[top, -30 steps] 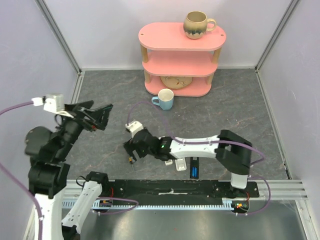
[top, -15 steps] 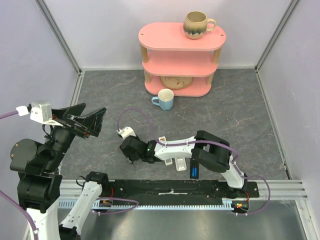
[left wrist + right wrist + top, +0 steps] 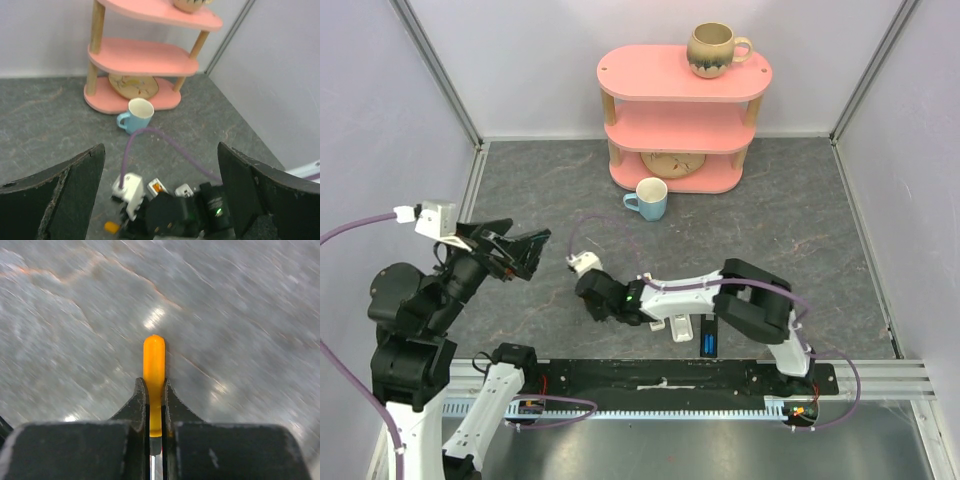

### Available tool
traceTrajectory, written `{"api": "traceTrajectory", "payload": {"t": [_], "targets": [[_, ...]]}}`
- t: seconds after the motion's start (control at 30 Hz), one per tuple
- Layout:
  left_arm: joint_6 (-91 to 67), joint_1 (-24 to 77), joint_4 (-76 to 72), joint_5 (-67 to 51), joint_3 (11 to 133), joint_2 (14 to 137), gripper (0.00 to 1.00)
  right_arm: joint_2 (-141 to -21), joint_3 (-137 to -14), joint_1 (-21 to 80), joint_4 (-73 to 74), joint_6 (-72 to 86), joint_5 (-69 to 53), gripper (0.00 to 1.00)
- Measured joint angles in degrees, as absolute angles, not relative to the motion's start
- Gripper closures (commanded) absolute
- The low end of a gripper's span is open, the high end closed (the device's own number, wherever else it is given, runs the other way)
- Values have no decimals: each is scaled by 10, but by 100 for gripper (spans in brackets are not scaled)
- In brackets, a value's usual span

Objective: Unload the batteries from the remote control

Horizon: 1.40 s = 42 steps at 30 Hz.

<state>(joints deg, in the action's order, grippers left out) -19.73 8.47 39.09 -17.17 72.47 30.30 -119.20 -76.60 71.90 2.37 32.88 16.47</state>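
Observation:
My right gripper [image 3: 154, 382] is shut on the orange handle of a screwdriver [image 3: 154, 357], low over the grey floor; its metal shaft runs back between the fingers. In the top view this gripper [image 3: 591, 303] lies left of a white remote [image 3: 676, 326] and a black remote [image 3: 709, 336] showing a blue strip. The left wrist view shows an orange battery [image 3: 158, 187] in the white remote's [image 3: 151, 184] open end, and the screwdriver's orange tip [image 3: 111, 227]. My left gripper [image 3: 517, 250] hangs raised at the left, open and holding nothing.
A pink three-tier shelf [image 3: 685, 118] stands at the back with a beige mug [image 3: 714, 48] on top and a plate on its lowest tier. A light blue cup [image 3: 649, 198] sits in front of it. Purple cable [image 3: 165, 145] loops over the floor.
My right gripper has shut on the screwdriver's orange handle and shifted slightly. The left arm swung down to the left, then back up, still open.

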Motion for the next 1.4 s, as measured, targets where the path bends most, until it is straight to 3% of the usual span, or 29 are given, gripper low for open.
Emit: {"api": "traceTrajectory", "payload": {"t": [0.13, 0.27, 0.53, 0.67, 0.9, 1.07, 1.27, 1.37, 1.4], "targets": [[-197, 85, 393, -207, 680, 305, 1, -1073, -629, 671, -7, 342, 140, 100], [-198, 85, 383, -264, 608, 312, 1, -862, -476, 569, -70, 366, 119, 100], [-282, 90, 206, -426, 416, 334, 1, -571, -379, 533, -155, 398, 132, 100], [-324, 138, 111, -458, 377, 376, 1, -537, -348, 531, -185, 422, 134, 100], [-325, 312, 6, -439, 418, 539, 2, -567, -331, 531, -212, 448, 116, 100], [-325, 348, -49, -425, 420, 625, 4, -576, -331, 528, -235, 458, 106, 100], [-329, 361, -124, -417, 419, 677, 25, -577, -331, 522, -245, 473, 105, 100], [-335, 366, -158, -418, 420, 700, 47, -583, -331, 522, -246, 485, 109, 100], [-336, 368, -166, -420, 420, 708, 69, -585, -331, 522, -246, 489, 111, 100]]}}
